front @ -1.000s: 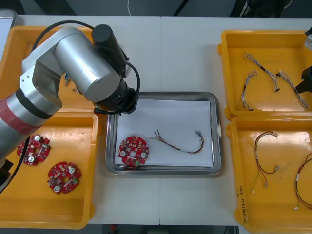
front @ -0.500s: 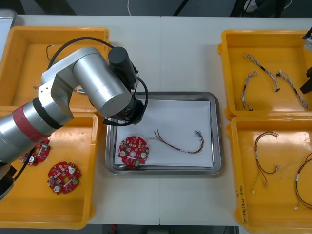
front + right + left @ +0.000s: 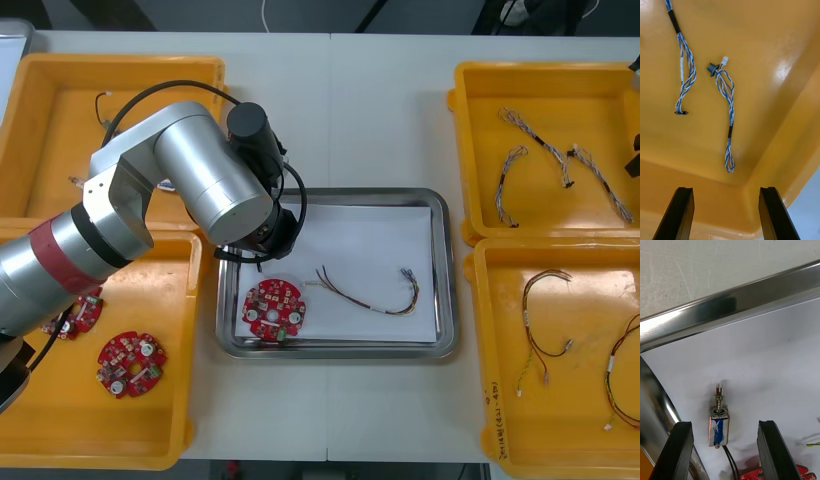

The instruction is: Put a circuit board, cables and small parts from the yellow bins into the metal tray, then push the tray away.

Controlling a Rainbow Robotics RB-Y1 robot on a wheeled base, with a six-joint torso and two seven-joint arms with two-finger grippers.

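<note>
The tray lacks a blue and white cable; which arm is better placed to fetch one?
Right. The right gripper hangs open over a yellow bin, with a blue and white cable just ahead of it. The left gripper is over the metal tray, open around a small metal part.

Below me lies the light grey flat desk (image 3: 330, 120), with a thin seam running straight down its middle. In my left wrist view its surface shows fine scratches. Past the far edge there's dark floor (image 3: 200, 15), a thin white cord (image 3: 264, 15) curling against it. At the desk's far left corner sits a pale grey flat object (image 3: 12, 40), cut off.
</note>
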